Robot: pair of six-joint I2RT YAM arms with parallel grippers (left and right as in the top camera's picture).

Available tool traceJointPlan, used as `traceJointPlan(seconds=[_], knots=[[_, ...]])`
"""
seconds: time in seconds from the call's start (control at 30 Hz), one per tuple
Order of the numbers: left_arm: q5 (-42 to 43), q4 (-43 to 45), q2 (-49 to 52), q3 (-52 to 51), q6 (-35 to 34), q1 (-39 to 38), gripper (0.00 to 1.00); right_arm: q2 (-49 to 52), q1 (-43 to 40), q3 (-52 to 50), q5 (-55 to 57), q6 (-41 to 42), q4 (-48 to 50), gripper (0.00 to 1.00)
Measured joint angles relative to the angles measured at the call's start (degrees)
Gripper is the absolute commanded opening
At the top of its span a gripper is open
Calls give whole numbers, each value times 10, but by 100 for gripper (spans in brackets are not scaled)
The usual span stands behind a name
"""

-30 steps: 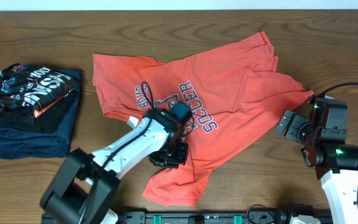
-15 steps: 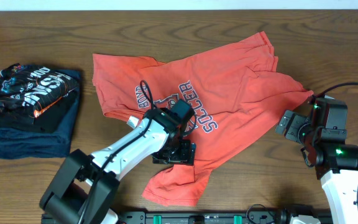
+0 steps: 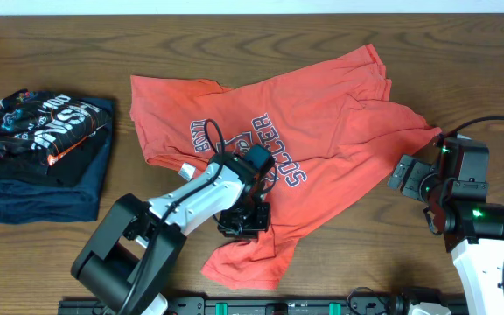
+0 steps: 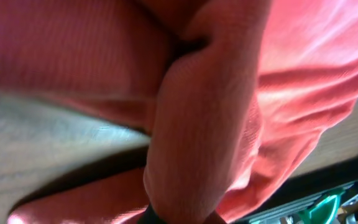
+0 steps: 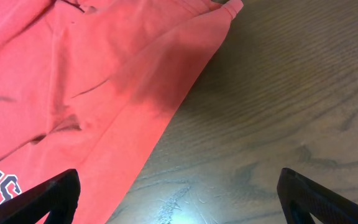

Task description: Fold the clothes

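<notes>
Gripping: your left gripper (image 3: pixel 243 219), spread a moment ago, has now closed on a ridge of the T-shirt (image 3: pixel 322 122), which lies crumpled on the table (image 3: pixel 462 52). Idle beside its edge, your right gripper (image 3: pixel 407 173) gapes wide, empty. You can likely start lifting the fold.

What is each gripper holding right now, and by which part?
The left gripper is shut on the orange-red T-shirt, pinching a bunched fold of its body near the lettering. The right gripper is open, holding nothing.
</notes>
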Motion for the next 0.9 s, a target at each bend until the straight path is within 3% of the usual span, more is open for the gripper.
traceJointPlan(seconds=[0.2,0.4,0.7,0.9], knots=[[-46,-70,-54,0,4,15,6,0,0,0,0,0,-2,99],[-78,-91,-160,1,5,94,6,23,0,0,0,0,12,99],[-115,-166,-263,2,-5,236,6,209,-7,0,-1,2,167,99],[-125,-209,-288,2,-11,257,6,282,-36,1,-2,22,200,99]])
